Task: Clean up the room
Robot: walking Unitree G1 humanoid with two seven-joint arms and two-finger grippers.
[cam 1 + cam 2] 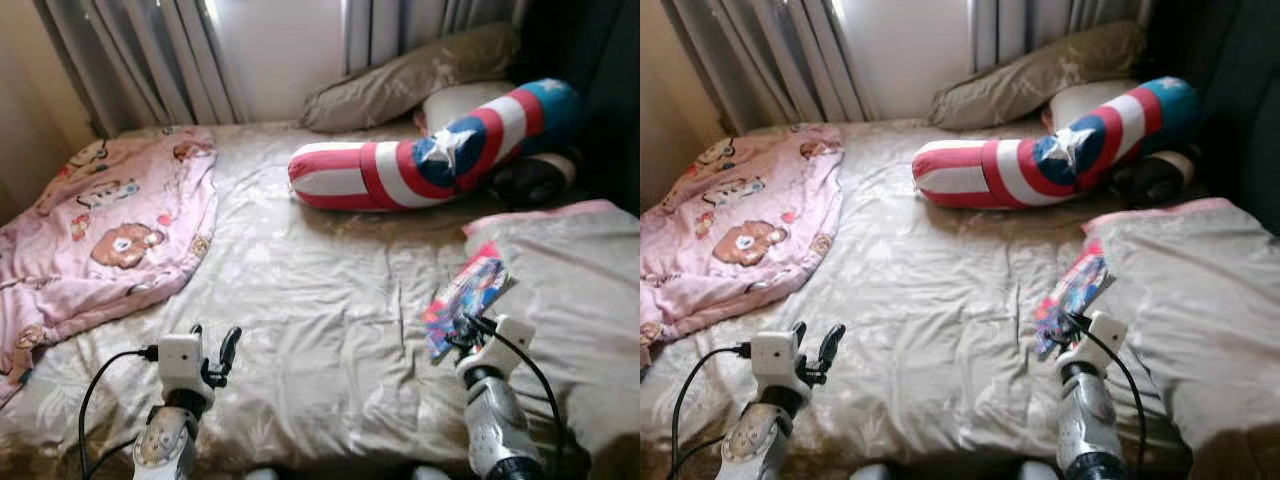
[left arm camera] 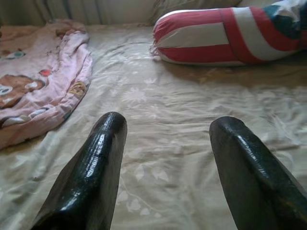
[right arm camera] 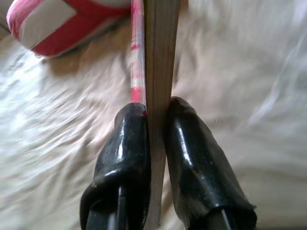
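- Left gripper (image 1: 218, 352): held well above the near edge of the bed, nothing between its two black fingers (image 2: 91, 172), which are spread wide apart above bare sheet.
- Right gripper (image 3: 156, 124): clamped on the lower edge of a thin colourful book (image 1: 465, 295); in the right wrist view the fingers are seen pressed against both faces of it, the page block edge-on between them.
- Book: carried well above the sheet at the right side of the bed, beside the grey blanket; it is judged light and fairly stiff, with a glossy cover that could slip, so a hold close to the spine, or deep across the covers, is recommended over a pinch at a corner.
- Bed sheet (image 1: 300, 290): beige, patterned, wrinkled; soft and yielding under anything pressed on it.
- Grey blanket (image 1: 580, 290): laid at the right, pink-trimmed along its far edge.
- Pink blanket (image 1: 110, 230): printed with bears, bunched at the left side; limp, best gathered by a fold.
- Bolster (image 1: 430, 150): red, white and blue with a star, laid across the far part of the bed.
- Beige pillow (image 1: 410, 75): propped at the head, below the curtains (image 1: 150, 60).
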